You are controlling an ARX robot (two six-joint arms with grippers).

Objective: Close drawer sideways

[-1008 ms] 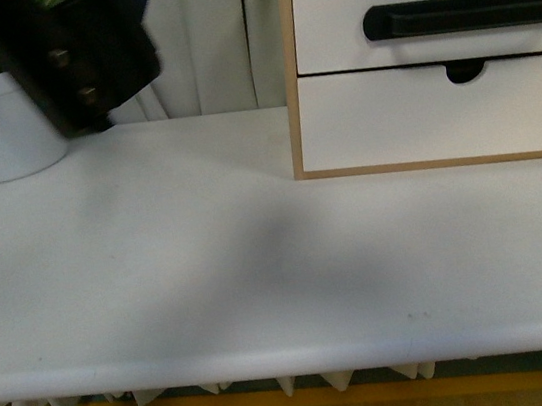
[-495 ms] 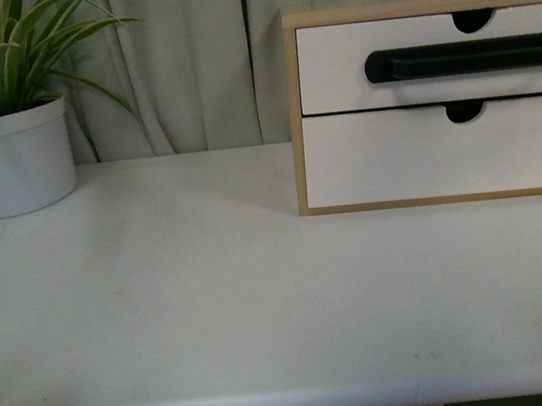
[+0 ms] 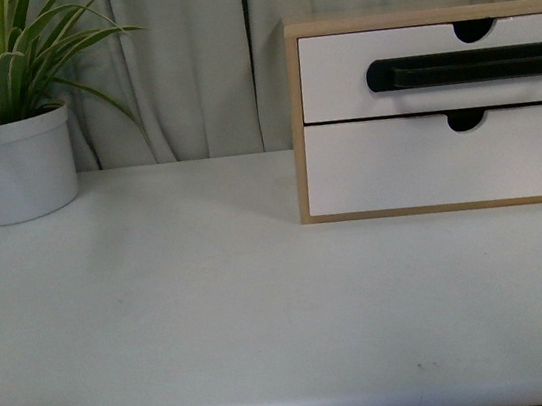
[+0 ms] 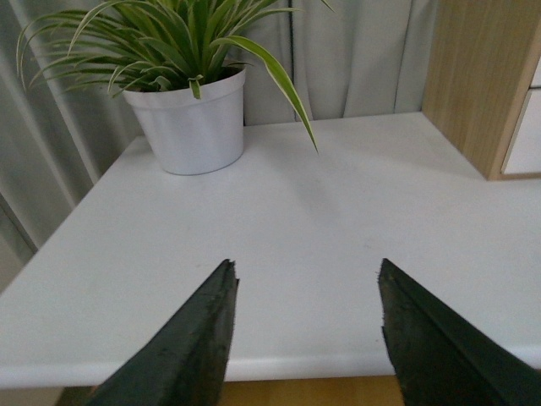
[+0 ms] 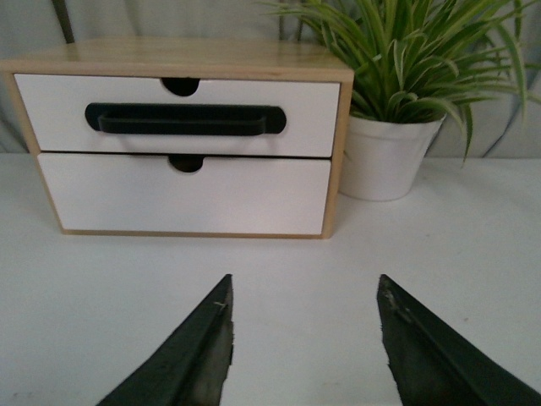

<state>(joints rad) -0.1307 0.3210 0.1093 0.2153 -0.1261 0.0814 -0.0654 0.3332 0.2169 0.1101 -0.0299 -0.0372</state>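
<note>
The drawer is the upper of two in a light-wood box standing at the back right of the white surface. Its long black bar handle runs side to side across the white face, under a half-round notch. The right tool looks squarely at that face across a stretch of bare surface. Its two dark fingers are spread wide with nothing between them, so the drawer lies straight ahead of it and well apart. The left tool is equally wide and empty, and its camera catches only the box's wooden side wall and a sliver of the white drawer fronts at the frame edge; the right arm looks the nearer and better lined up. The plain lower drawer sits directly beneath. One potted spider plant stands far across the surface, another just beside the box's far side. Nothing stands between either tool and the drawer front. The front appears flush with the frame, so little or no travel seems left.
</note>
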